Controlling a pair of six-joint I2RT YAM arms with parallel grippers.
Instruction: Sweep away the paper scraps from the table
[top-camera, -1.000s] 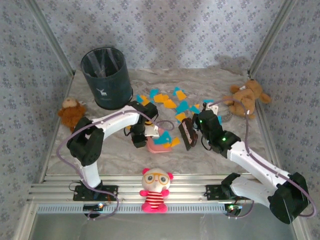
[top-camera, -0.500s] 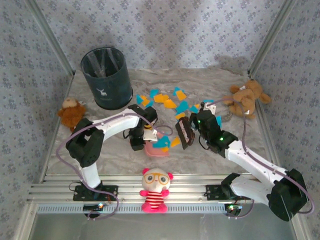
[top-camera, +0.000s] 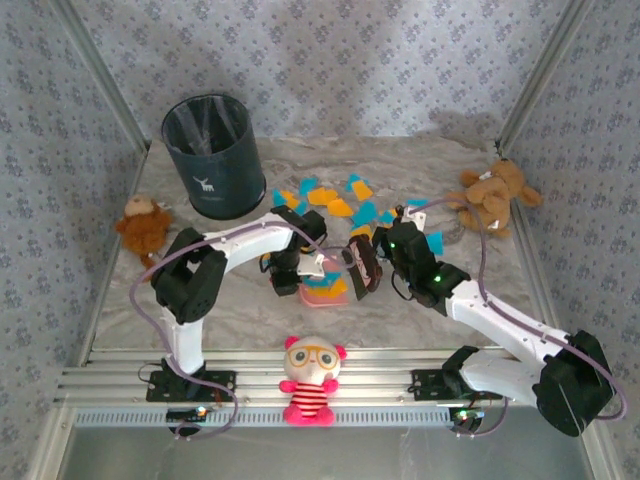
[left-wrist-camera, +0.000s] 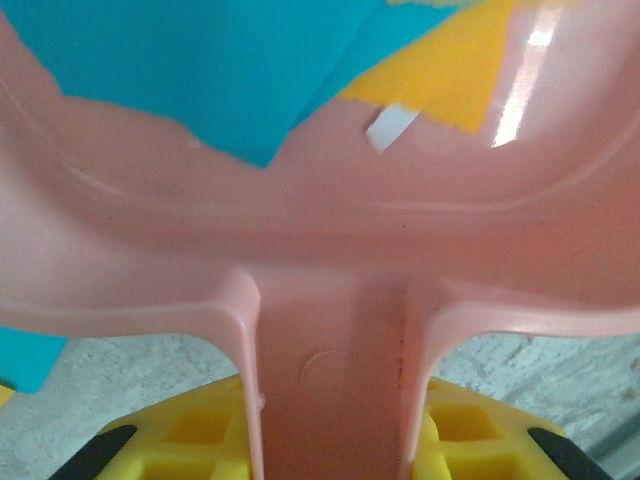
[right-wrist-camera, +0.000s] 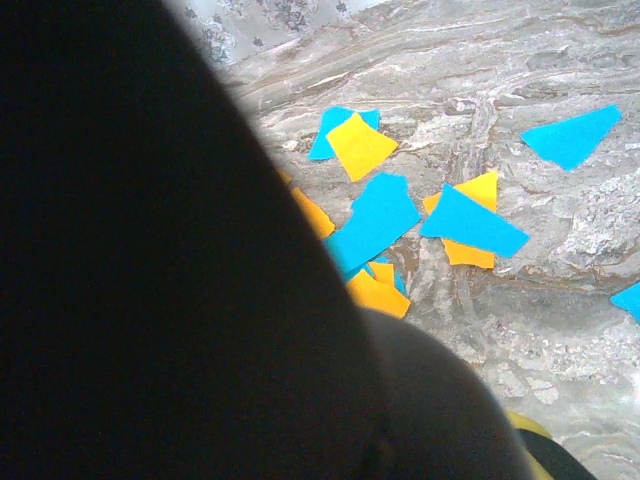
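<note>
Paper scraps (right-wrist-camera: 380, 215) on the table (right-wrist-camera: 540, 330) sit partly behind the blurred brush (right-wrist-camera: 150, 250).

Many small flat paper scraps (top-camera: 340, 205), angular bits of orange-yellow and teal-blue, lie scattered in a loose band across the middle of the table (top-camera: 420, 165); several overlap, others lie singly a little to the right (right-wrist-camera: 375, 215); a few more lie nearer, inside a pink dustpan (top-camera: 322, 290); the table is large and flat, grey-white and marbled, with a ribbed aluminium rail along its near edge.
</note>
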